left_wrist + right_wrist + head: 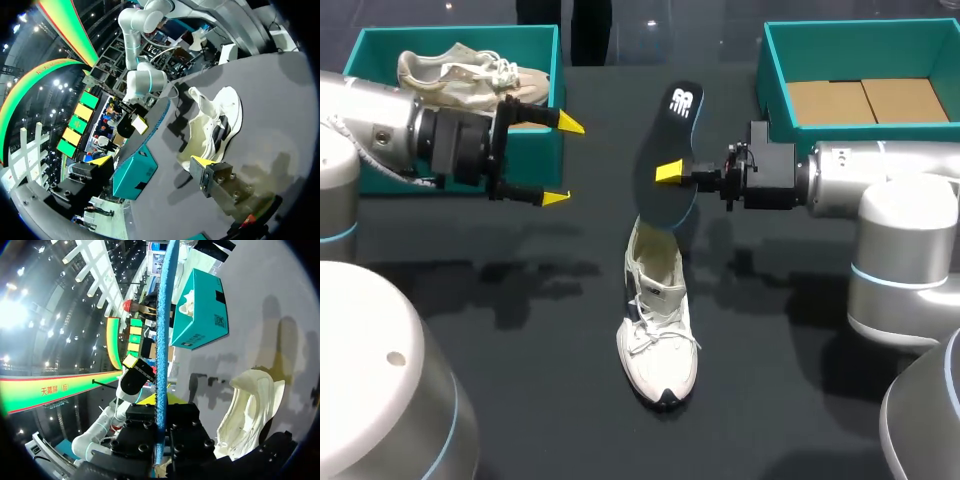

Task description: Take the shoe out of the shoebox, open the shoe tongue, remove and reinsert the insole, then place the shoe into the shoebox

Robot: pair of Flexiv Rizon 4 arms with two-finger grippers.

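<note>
A white shoe [658,330] stands on the dark table, toe toward the front, its opening facing up. Just above its heel hangs the dark insole [670,160], tilted upright, with my right gripper [670,172] shut on its edge. In the right wrist view the insole [162,340] shows edge-on as a blue strip between the fingers, with the shoe [250,410] below and beside it. My left gripper [562,160] stands open and empty, left of the insole, in front of the left box. In the left wrist view the shoe [215,125] lies ahead of the left gripper [150,161].
A teal shoebox [545,150] at the back left holds a second, beige shoe [460,75]. Another teal shoebox [770,90] at the back right has a cardboard floor. My right arm [880,200] lies in front of that box.
</note>
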